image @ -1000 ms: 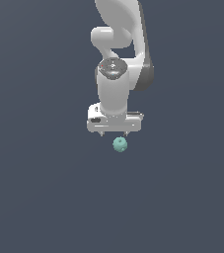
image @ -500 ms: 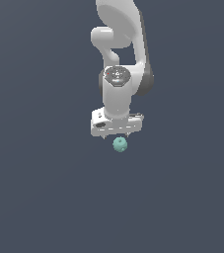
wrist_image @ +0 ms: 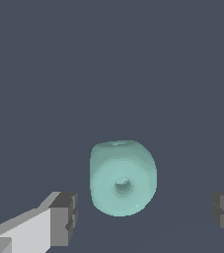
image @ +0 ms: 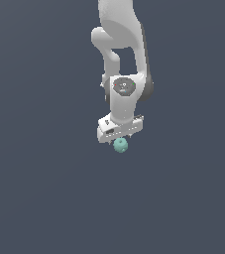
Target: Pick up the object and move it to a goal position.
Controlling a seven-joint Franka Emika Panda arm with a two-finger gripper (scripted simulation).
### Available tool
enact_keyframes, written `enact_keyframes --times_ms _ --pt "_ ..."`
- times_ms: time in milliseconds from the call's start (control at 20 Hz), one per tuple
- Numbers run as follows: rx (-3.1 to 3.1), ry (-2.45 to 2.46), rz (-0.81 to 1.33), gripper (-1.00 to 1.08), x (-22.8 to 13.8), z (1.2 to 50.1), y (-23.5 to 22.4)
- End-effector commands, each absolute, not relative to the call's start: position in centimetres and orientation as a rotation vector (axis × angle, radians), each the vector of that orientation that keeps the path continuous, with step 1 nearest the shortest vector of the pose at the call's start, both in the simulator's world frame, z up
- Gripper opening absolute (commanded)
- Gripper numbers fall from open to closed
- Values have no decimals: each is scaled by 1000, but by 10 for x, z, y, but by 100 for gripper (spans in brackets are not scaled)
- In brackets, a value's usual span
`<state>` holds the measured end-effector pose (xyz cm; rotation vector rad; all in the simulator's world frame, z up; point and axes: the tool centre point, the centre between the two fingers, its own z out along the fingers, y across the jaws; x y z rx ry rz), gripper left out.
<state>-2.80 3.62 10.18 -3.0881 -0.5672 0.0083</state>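
The object is a small teal-green rounded cube (image: 120, 145) with darker round dimples. In the exterior view it sits just below the white gripper (image: 120, 135), fully in view. In the wrist view the cube (wrist_image: 123, 178) lies between the two dark fingertips (wrist_image: 64, 219), with a clear gap on each side. The gripper (wrist_image: 145, 217) is open and touches nothing. The fingertips show just below the hand in the exterior view.
A plain dark grey-blue surface (image: 44, 198) fills both views. No other objects, walls or edges show. No goal marker is visible.
The arm has come lower and the hand has turned a little. The cube has stayed in place, now closer under the hand.
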Motion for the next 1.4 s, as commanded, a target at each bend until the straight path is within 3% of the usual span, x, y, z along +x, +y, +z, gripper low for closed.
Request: enact_keyframes --times_ms 0,1250,1300,1350 --pt "-3077 -629 3 100 -31 95 39" --pt "-3066 -684 0 100 -34 39 42" --pt "-3066 -684 0 -100 -34 39 42" --pt "-3066 -684 0 -100 -34 39 42"
